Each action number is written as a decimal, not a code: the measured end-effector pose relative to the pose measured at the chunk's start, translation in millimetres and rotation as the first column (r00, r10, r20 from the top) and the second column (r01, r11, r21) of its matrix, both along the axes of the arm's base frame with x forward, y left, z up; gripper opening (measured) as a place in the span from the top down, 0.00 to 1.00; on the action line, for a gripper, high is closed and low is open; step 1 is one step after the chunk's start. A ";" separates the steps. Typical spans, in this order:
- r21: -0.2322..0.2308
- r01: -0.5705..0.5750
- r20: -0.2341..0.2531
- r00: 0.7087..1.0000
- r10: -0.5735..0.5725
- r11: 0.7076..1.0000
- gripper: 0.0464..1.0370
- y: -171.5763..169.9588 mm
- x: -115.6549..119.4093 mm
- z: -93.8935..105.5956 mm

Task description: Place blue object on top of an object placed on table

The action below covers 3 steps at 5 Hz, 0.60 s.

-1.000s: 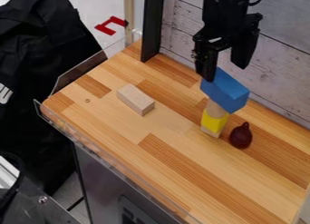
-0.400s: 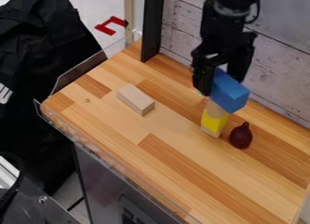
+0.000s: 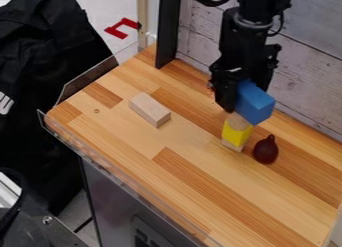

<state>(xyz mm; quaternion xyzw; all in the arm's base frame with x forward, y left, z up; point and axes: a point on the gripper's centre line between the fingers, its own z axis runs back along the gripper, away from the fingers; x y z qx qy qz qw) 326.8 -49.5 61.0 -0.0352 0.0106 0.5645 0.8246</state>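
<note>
OK so L to R, quick rundown. Far L there's a bunch of black fabric (image 3: 47,91) w/ some white marks on it, plus a grey metal thing (image 3: 40,226) in the bottom L corner, bolt head showing. Then a bent red piece (image 3: 123,28) up top, and a black upright post (image 3: 168,31) at the back edge of the table (image 3: 194,176). Table is striped wood, light + darker bits, w/ a clear strip (image 3: 110,162) along its front L edge.

On the L half of the table is a plain wood block (image 3: 149,109), lying flat at a slant, well apart from the rest.

Next, R of middle, is the stack: pale wood bit (image 3: 231,146) at the bottom, yellow block (image 3: 236,135) on that, then a tan piece (image 3: 238,122). The blue block (image 3: 257,105) is up top of it all, lying lengthwise n sticking out past the narrow stuff under it.

The gripper (image 3: 246,97) hangs down right at the blue block. Fingers are spread, w/ the block btwn them, tho idk if they're touching its sides, can't tell from this angle.

Just R of the stack's base, a dark red pear-shaped thing (image 3: 266,151) on the table, stem end up. Whitewashed plank wall (image 3: 307,86) behind.
</note>
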 end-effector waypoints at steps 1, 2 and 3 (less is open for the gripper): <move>-0.003 0.006 -0.008 1.000 -0.006 1.000 0.46 -1.0 -1.2 -0.5; -0.014 0.006 -0.019 1.000 -0.006 1.000 0.46 -1.8 -2.7 0.0; -0.026 -0.001 -0.008 1.000 0.000 1.000 0.46 0.1 2.5 6.4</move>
